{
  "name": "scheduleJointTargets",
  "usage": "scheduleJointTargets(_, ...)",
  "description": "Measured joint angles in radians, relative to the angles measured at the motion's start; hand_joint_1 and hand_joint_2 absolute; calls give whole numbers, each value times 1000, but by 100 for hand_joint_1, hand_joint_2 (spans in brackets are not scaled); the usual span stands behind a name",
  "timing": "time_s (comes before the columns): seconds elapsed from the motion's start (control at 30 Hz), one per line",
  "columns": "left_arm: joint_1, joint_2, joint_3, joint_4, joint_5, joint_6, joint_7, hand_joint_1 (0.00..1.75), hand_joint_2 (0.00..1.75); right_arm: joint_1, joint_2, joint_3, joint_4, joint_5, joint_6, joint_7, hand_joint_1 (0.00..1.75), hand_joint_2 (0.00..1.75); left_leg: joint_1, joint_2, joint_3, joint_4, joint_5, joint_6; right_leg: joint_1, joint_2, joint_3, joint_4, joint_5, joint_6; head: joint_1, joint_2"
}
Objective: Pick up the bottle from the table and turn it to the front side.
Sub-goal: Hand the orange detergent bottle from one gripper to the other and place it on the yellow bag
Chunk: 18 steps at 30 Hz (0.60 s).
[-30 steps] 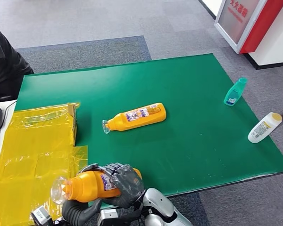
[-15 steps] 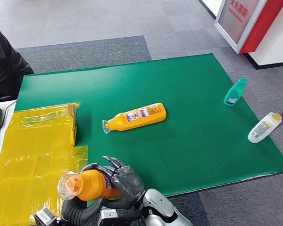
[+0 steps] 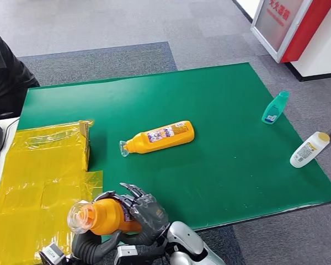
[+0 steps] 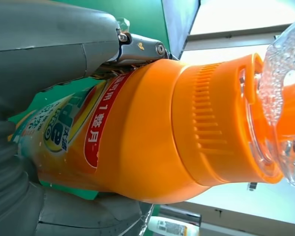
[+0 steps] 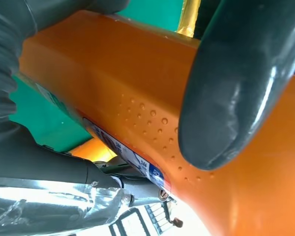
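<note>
Since a second ago the held orange bottle (image 3: 103,216) has swung its clear cap (image 3: 78,217) from nine o'clock toward the camera, probably rotating between the hands; lately it barely moves.

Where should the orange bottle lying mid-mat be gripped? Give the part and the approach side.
Grip the lying bottle around its wide labelled body, coming from above with fingers across its length. It lies flat on the green mat, cap toward the yellow bag; the neck tapers and would likely slip.
</note>
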Motion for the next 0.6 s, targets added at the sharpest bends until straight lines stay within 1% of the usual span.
scheduleJointTargets(0.1, 6, -7, 3, -12, -31, 42, 0, 175, 175, 3, 0, -4, -4, 2, -6, 4, 0, 175, 0, 0, 0, 0, 0, 0, 0, 0, 0, 0, 0, 0, 0, 0)
scheduleJointTargets(0.2, 22, -18, 18, -48, -78, 115, -2, 175, 175, 16, -4, -14, -27, 2, -16, 17, 0, 175, 0, 0, 0, 0, 0, 0, 0, 0, 0, 0, 0, 0, 0, 0)
scheduleJointTargets(0.33, 53, -23, 73, -141, -137, 279, -4, 175, 175, 76, -21, -54, -73, -11, -48, 63, 0, 175, 0, 0, -1, 0, 0, 0, 0, 0, 0, 0, -1, 0, 0, 0)
scheduleJointTargets(0.47, 93, -31, 156, -230, -229, 456, -4, 175, 175, 149, -51, -93, -151, -48, -81, 80, 0, 175, 0, 0, -1, 0, -1, -1, 0, 0, 0, 0, -1, -1, 0, 0)
scheduleJointTargets(0.6, 126, -38, 242, -306, -285, 592, -4, 175, 175, 221, -81, -125, -228, -87, -108, 83, 0, 175, 0, 0, -2, 0, -2, -1, 0, 0, 0, 0, -1, -1, 0, 0)
